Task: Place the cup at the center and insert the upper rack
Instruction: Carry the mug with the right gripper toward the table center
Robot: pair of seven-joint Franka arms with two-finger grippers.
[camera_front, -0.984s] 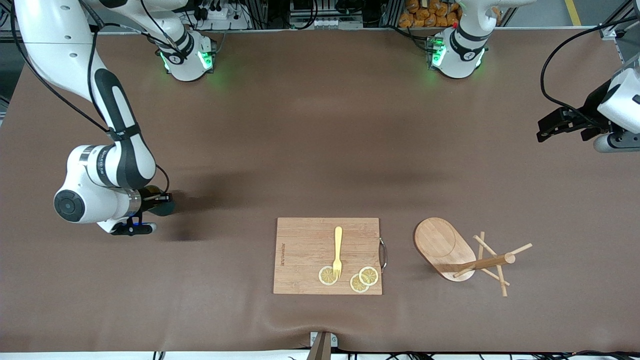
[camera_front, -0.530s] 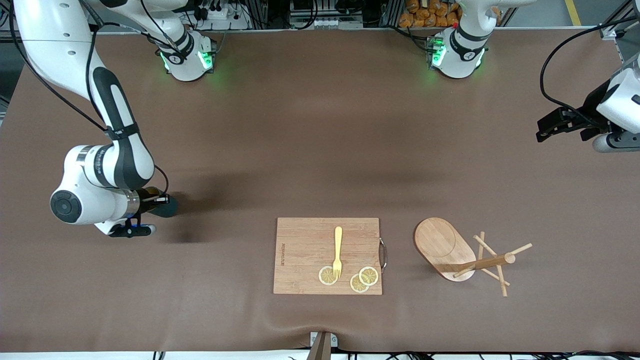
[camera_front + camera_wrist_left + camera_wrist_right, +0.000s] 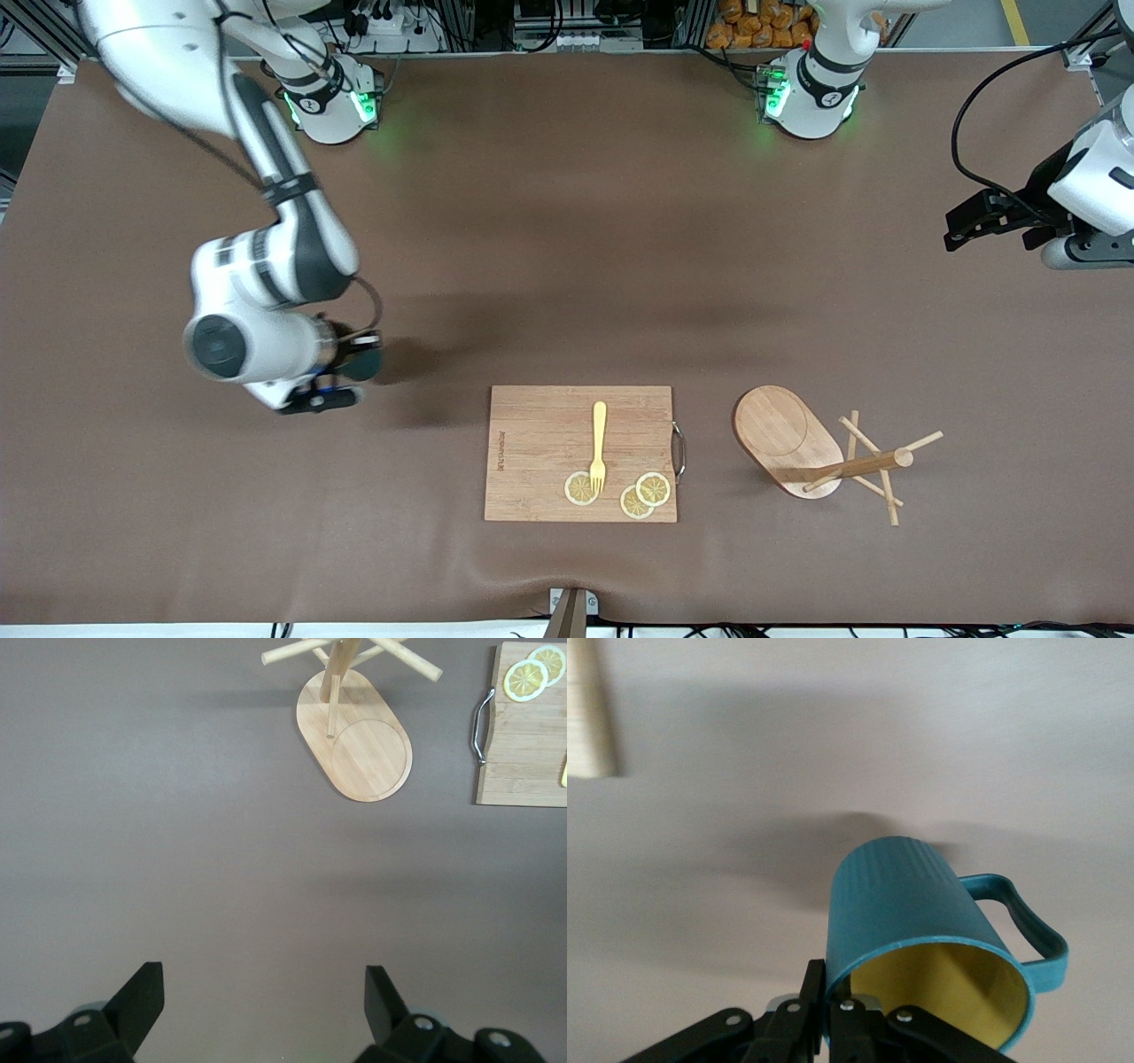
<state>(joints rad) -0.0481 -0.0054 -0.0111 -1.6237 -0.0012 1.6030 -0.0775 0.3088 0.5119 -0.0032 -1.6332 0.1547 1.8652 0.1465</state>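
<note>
My right gripper (image 3: 359, 350) is shut on the rim of the teal cup (image 3: 365, 361) and holds it above the table, between the right arm's end and the cutting board. In the right wrist view the cup (image 3: 908, 904) shows its yellow inside and side handle, with my fingers (image 3: 833, 1001) pinching its wall. The bamboo upper rack (image 3: 802, 443) stands upright near the left arm's end, its post and pegs (image 3: 873, 465) rising from its flat base. It also shows in the left wrist view (image 3: 359, 735). My left gripper (image 3: 961, 226) is open and waits over the table's edge.
A wooden cutting board (image 3: 540, 443) with a metal handle (image 3: 679, 450) lies near the front edge. On it are a yellow fork (image 3: 599, 443) and three lemon slices (image 3: 642, 496). The board's corner shows in the left wrist view (image 3: 523, 735).
My right arm has swung the cup toward the table's middle, closer to the cutting board. The left arm has barely moved.
</note>
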